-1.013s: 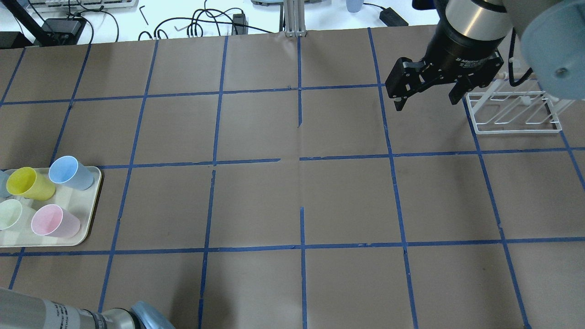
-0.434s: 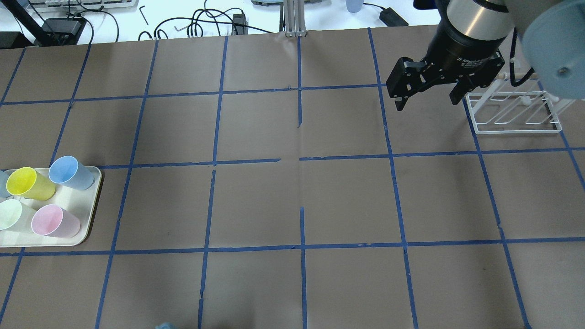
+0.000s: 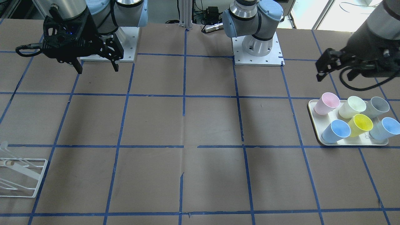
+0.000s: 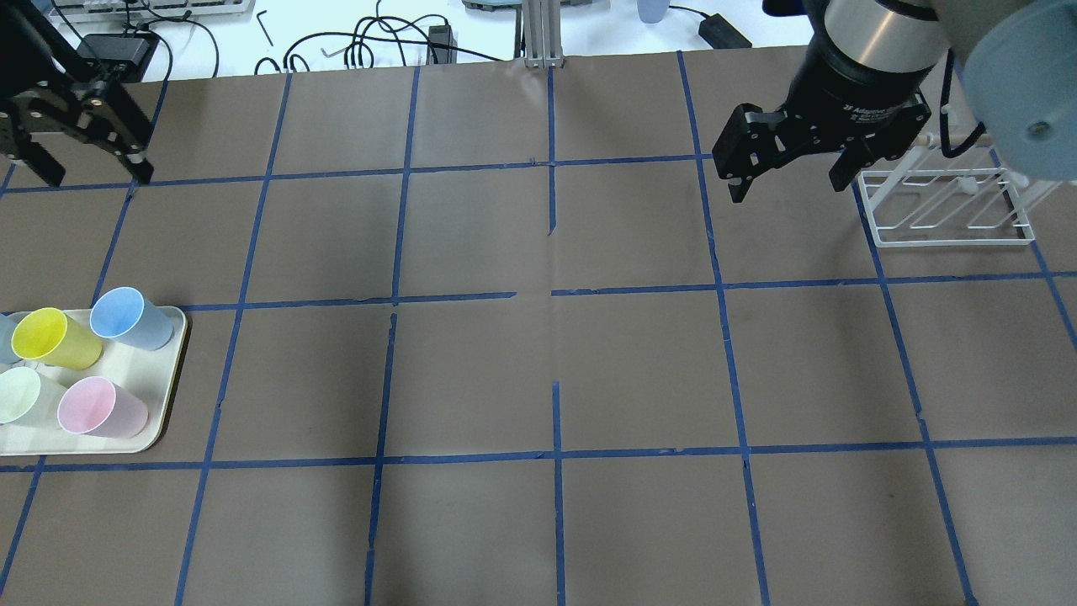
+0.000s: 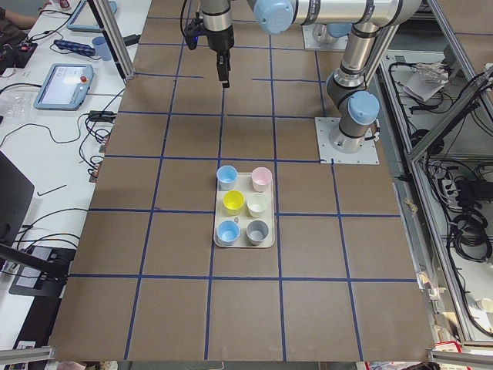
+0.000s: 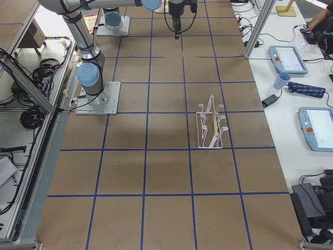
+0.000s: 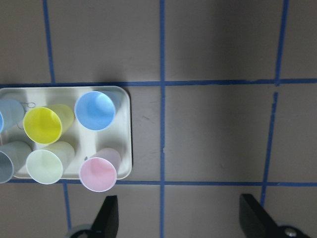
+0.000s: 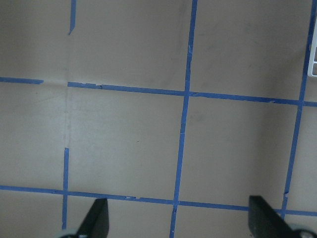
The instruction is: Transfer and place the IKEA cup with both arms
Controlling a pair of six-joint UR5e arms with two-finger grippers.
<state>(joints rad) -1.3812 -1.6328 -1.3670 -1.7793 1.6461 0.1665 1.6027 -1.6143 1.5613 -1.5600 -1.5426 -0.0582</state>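
Observation:
The pale grey IKEA cup (image 3: pixel 378 106) stands upright at the far corner of a cream tray (image 3: pixel 315 129), beside the cream-green cup (image 3: pixel 352 106). It also shows in the exterior left view (image 5: pixel 256 230) and at the left wrist view's left edge (image 7: pixel 7 166). It is out of the overhead view. My left gripper (image 3: pixel 334 75) hovers high over the tray's robot side, open and empty; it also shows in the overhead view (image 4: pixel 97 175). My right gripper (image 4: pixel 789 187) hangs open and empty high above the table, near the rack.
The tray (image 4: pixel 168 396) also holds a pink cup (image 4: pixel 92 406), a yellow cup (image 4: pixel 46 335) and two light blue cups (image 3: pixel 337 130). A white wire rack (image 4: pixel 951 240) stands at the table's right side. Cables and devices lie beyond the far edge.
My left arm's elbow has left the bottom left of the overhead view, and the left gripper now shows at the upper left. The right gripper has barely moved.

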